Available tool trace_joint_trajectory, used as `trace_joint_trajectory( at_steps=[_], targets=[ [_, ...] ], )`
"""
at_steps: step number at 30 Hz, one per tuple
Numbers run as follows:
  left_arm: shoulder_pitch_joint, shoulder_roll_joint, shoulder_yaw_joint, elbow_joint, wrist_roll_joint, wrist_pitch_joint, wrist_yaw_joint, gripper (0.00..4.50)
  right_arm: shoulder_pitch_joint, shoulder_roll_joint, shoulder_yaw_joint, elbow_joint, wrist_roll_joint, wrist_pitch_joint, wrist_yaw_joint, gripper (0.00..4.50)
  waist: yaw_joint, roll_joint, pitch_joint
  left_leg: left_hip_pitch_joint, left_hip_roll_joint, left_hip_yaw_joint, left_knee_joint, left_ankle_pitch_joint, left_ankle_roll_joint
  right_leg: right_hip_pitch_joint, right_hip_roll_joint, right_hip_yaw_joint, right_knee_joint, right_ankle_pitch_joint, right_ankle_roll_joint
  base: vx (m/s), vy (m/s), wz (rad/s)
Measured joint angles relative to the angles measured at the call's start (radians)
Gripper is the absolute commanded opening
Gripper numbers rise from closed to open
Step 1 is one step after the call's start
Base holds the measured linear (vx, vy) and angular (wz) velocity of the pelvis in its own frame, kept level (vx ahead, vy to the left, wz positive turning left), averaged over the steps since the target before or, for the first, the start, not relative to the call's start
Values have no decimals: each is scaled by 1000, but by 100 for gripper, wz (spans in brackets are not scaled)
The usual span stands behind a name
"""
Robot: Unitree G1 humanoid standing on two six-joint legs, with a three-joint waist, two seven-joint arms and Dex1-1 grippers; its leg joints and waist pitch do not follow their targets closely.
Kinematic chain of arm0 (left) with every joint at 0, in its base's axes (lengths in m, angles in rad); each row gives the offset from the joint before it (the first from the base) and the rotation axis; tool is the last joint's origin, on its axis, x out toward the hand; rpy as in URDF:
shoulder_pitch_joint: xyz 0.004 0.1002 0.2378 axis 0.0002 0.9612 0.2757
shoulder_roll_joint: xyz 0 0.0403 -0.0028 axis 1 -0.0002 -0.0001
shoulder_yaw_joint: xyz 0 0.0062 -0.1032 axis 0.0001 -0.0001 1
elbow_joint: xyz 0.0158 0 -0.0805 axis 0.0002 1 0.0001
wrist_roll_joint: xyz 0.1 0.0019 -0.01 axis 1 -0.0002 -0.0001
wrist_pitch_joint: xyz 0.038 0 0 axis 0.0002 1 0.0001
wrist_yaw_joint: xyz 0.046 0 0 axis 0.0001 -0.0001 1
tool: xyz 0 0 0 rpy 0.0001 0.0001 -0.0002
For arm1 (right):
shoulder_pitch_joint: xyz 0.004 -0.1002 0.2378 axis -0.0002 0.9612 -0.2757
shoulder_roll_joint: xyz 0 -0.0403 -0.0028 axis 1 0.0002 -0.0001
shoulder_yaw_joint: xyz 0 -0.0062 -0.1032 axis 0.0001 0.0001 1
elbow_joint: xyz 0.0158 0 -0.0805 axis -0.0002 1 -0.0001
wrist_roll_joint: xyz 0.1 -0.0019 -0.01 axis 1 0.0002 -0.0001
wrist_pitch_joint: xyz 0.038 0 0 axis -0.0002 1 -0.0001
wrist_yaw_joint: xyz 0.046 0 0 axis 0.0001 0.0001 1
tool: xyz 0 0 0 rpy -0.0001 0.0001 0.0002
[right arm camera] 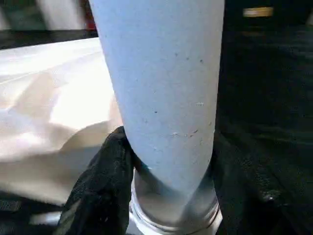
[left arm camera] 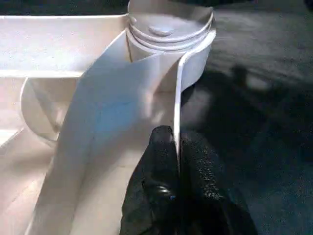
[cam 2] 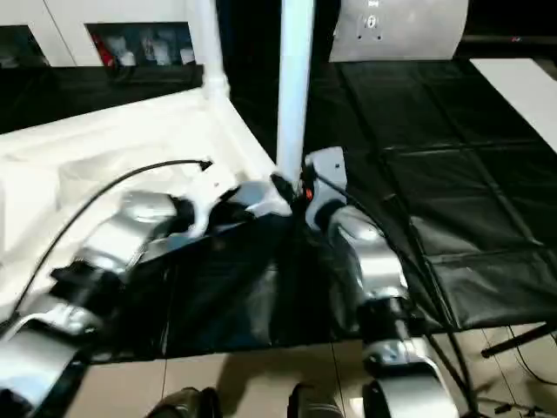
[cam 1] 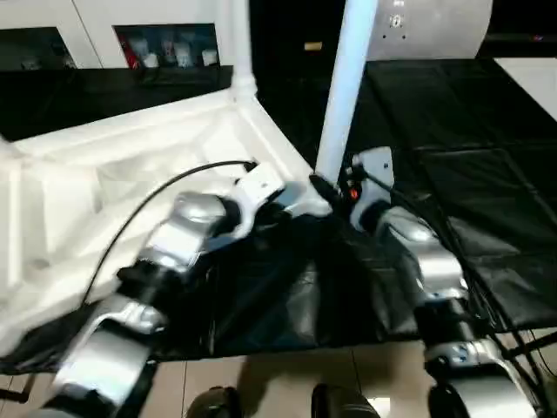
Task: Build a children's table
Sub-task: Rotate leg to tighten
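Top [cam 1: 130,165] lies upside down on the black mat [cam 1: 487,200] with one leg [cam 1: 239,43] standing in its far corner; right gripper [right arm camera: 166,161] clamps a second leg [cam 1: 348,87] at the near socket [left arm camera: 168,29]; left gripper [left arm camera: 177,161] pinches the rim; seemingly halfway at best.

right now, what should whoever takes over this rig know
Left gripper: fingers shut on the thin rim wall of the table top, which lies upside down on the black cloth.
Right gripper: fingers closed around the near leg close to its lower end, holding it upright at the near corner socket.
Done: a far leg already stands in the far corner socket.
Left: whether the near leg is fully seated cannot be told; check it, then fit the remaining legs and turn the table over.
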Motion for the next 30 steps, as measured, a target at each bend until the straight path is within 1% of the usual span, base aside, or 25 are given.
trace_joint_trajectory(
  at_steps=[2,4,7,8,9,11,13,17,18,19,22,23,26,30],
  targets=[
    [-3,-23,2,3,13,2,39,0,-14,26,-12,16,-9,-6,-65,195,2,0,0,0,0,0,-2,0,0,0,0,-1,-1,0,0,0,0,0],
    [-11,-45,7,9,19,15,68,0,-26,52,-26,42,-24,-38,-122,265,4,0,0,-1,0,0,-3,0,0,0,0,-1,-3,0,0,0,0,0],
    [-14,-51,7,9,19,19,73,0,-23,64,-33,47,-19,-58,-131,274,7,0,0,-1,0,1,-4,-1,1,0,0,-1,-6,0,0,0,0,0],
    [-14,-51,6,8,19,19,73,0,-22,66,-38,46,-10,-61,-128,300,7,0,0,-1,0,1,-4,-1,2,0,0,-1,-6,0,0,0,0,0],
    [-13,-49,6,7,18,19,73,0,-21,67,-42,46,-1,-64,-127,300,7,0,0,-1,0,1,-4,-1,2,0,0,-1,-6,0,0,0,0,0],
    [-13,-47,5,6,18,18,72,0,-21,66,-42,48,3,-71,-114,314,6,0,0,-1,0,1,-4,-1,2,0,0,-1,-6,0,0,0,0,0],
    [-9,-36,5,2,18,10,65,0,-18,55,-39,58,3,-94,-77,332,5,0,0,-2,0,1,-4,-1,2,-1,0,-1,-6,0,0,0,0,0],
    [11,-3,1,-31,18,-3,24,0,14,-13,-9,55,7,-134,43,367,2,1,1,-3,1,1,-5,-1,2,-2,1,-1,-7,0,0,0,0,0],
    [17,6,0,-41,18,-6,13,0,22,-32,0,48,7,-139,76,389,1,2,1,-3,1,1,-6,-1,2,-3,1,-1,-7,0,0,0,0,0],
    [24,20,-2,-48,17,-18,-2,0,31,-56,6,39,8,-148,117,389,1,2,1,-3,1,1,-6,-1,2,-3,1,-2,-6,0,0,0,0,0],
    [48,65,-5,-69,15,-56,-56,0,47,-140,21,23,29,-160,259,411,1,2,1,-3,3,1,-6,-1,2,-3,2,-2,-6,0,0,0,0,0],
    [57,82,-7,-75,13,-74,-83,0,52,-176,30,16,41,-165,321,432,1,2,1,-3,3,1,-6,-1,2,-3,2,-2,-6,0,0,0,0,0],
    [84,140,-12,-88,4,-140,-162,0,56,-270,27,-12,74,-165,480,432,1,3,1,-1,3,1,-6,-1,2,-2,2,-2,-6,0,0,0,0,0],
    [106,180,-17,-93,-10,-204,-245,0,58,-319,52,-32,99,-174,637,432,5,3,2,0,3,1,-6,-1,2,-1,2,-2,-6,0,0,0,0,0]
  ],
)
